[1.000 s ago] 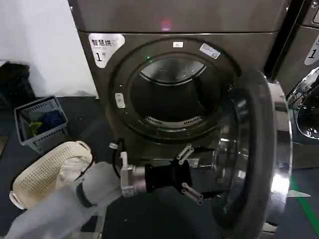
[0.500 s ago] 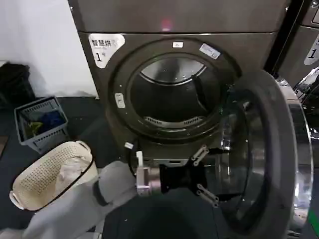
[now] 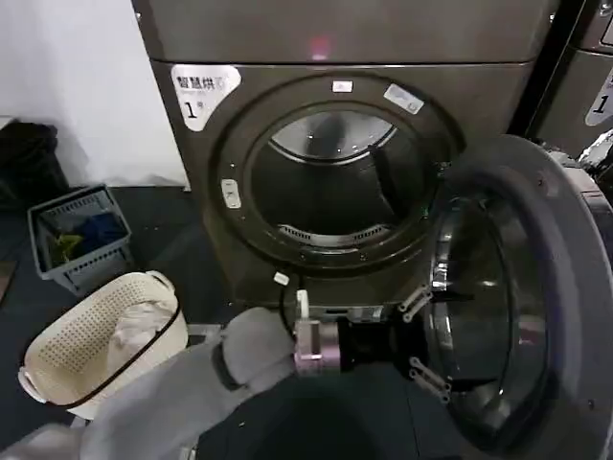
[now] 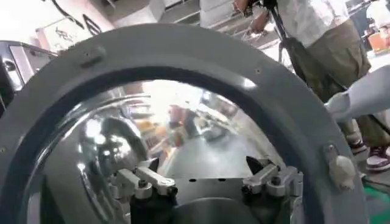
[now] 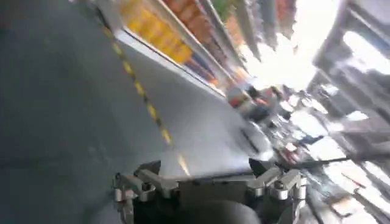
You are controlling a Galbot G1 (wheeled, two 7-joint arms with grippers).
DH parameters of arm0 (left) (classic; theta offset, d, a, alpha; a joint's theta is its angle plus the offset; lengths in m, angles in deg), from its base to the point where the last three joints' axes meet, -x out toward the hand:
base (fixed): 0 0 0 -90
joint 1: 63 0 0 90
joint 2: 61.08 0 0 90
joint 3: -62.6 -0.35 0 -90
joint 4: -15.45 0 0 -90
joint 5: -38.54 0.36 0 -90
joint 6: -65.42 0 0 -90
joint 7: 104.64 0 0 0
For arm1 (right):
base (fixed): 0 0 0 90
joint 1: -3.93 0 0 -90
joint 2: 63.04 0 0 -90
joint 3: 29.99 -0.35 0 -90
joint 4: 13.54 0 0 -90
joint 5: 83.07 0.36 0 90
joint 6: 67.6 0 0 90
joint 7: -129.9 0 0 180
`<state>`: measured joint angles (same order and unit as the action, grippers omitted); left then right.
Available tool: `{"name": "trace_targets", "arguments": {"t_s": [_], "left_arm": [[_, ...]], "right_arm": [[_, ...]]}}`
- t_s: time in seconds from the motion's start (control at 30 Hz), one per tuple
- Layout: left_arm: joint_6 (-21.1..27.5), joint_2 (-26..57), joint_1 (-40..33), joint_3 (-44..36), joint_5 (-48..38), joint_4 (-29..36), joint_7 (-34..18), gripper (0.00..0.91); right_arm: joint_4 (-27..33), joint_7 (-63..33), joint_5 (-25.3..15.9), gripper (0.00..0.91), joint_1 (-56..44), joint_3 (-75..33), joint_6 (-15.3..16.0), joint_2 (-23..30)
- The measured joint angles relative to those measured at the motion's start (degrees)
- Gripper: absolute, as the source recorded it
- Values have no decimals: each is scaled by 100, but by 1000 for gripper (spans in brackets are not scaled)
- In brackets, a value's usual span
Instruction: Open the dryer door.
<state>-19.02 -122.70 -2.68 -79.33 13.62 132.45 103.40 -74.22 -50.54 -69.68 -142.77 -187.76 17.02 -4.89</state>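
Observation:
The dryer door (image 3: 522, 177) stands swung out to the right of the drum opening (image 3: 330, 182), its grey inner face and glass bowl turned towards me. My left gripper (image 3: 436, 340) is open at the lower inner side of the glass bowl, holding nothing. I cannot tell whether its fingers touch the glass. In the left wrist view the door's grey ring (image 4: 183, 55) curves around the shiny glass, with the open left gripper (image 4: 204, 171) right in front of it. My right gripper (image 5: 206, 169) is open and empty, hanging over dark floor away from the dryer.
A white perforated laundry basket (image 3: 96, 335) with cloth in it sits on the floor at lower left. A grey crate (image 3: 77, 235) stands behind it. Another machine (image 3: 575, 96) stands close on the right, just behind the open door.
The door has swung further open to the right, showing more of its inner face. My left arm has reached right along with it, gripper open throughout.

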Motion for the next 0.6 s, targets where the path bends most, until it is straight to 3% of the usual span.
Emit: {"name": "trace_targets", "arguments": {"t_s": [0.3, 0.4, 0.6], "left_arm": [[-11, -393, -205, -240, 86, -456, -34, 907], [-15, -476, -228, -272, 125, -584, -36, 907], [19, -724, -342, -341, 190, -843, -214, 907]], "right_arm": [[-227, -283, -484, 907, -146, -319, 968, 267], [-310, -334, -493, 907, -165, -407, 1129, 314], [-386, -299, -475, 907, -195, -461, 1150, 387]]}}
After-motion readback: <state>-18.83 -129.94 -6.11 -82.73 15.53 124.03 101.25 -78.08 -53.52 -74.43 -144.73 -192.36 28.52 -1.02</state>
